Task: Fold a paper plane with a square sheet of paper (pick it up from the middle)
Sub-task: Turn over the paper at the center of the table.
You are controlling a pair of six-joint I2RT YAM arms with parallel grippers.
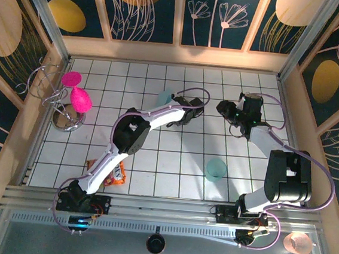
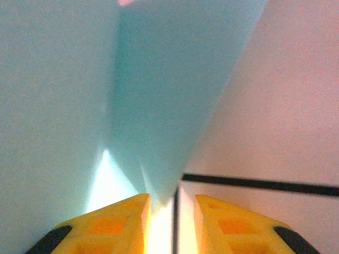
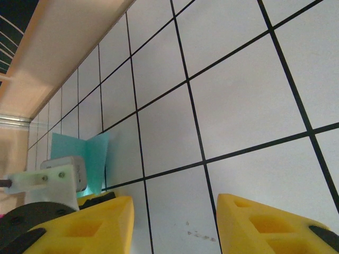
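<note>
Jaws of the left gripper (image 2: 170,201) stood slightly apart beside the square sheet of paper (image 1: 165,96), bent upright at the far middle of the table (image 1: 153,167), those of the right gripper (image 3: 175,201) gaped empty, and nearly all the folding, I judged, was left to do.

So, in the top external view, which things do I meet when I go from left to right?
metal stand → orange packet → light-blue paper → teal cup → pale pink round object

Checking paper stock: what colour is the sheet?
The sheet is light blue, best seen from the left wrist.
</note>
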